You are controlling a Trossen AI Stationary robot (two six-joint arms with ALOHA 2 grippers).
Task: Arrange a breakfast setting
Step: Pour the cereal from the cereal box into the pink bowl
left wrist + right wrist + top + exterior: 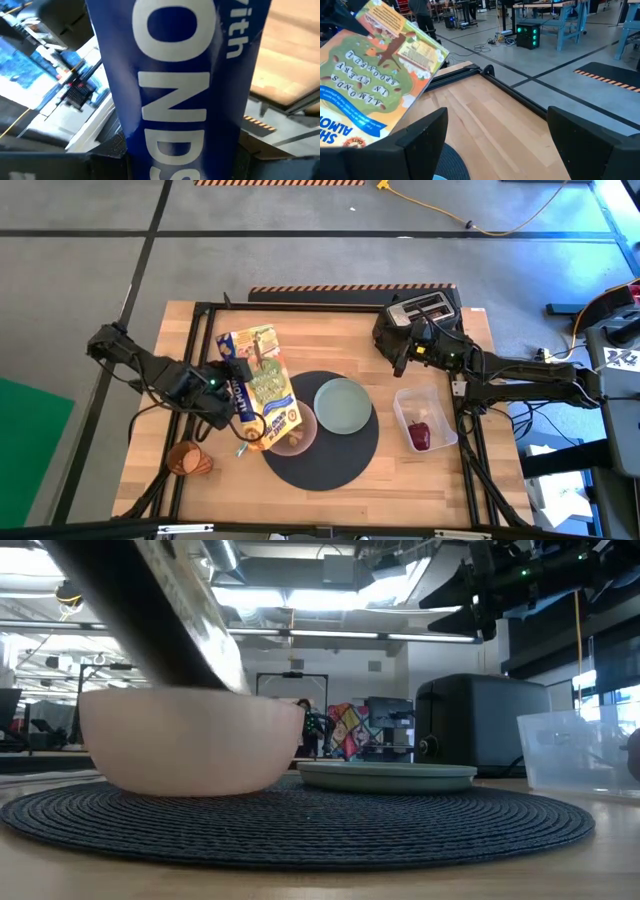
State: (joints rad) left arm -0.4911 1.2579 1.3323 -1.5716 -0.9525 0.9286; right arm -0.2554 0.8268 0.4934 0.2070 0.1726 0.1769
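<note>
A colourful cereal box [260, 380] hangs tilted over the pink bowl [292, 432], with my left gripper [228, 388] shut on it. The bowl and a pale-green plate [343, 405] stand on the round dark mat [330, 465]. In the low view the box [150, 620] slants down behind the bowl's rim [190, 740]. An amber cup [188, 459] stands near the table's front left. A red fruit [420, 435] lies in a clear tub [438, 405]. My right gripper [400, 352] hovers open near the black toaster [425, 308], with nothing between its fingers [425, 135]. My left gripper holds the cereal box at its blue narrow side [175, 100], about midway along its length, coming from the table's left. The box fills the middle of the wrist view, with the fingers showing at its two sides. The box is lifted clear of the table, its lower end [278, 423] over the bowl.
The toaster stands at the table's far right. The tub sits right of the mat. A black frame [200, 330] runs along the table's edges. Bare wood [330, 345] lies between the box and the toaster.
</note>
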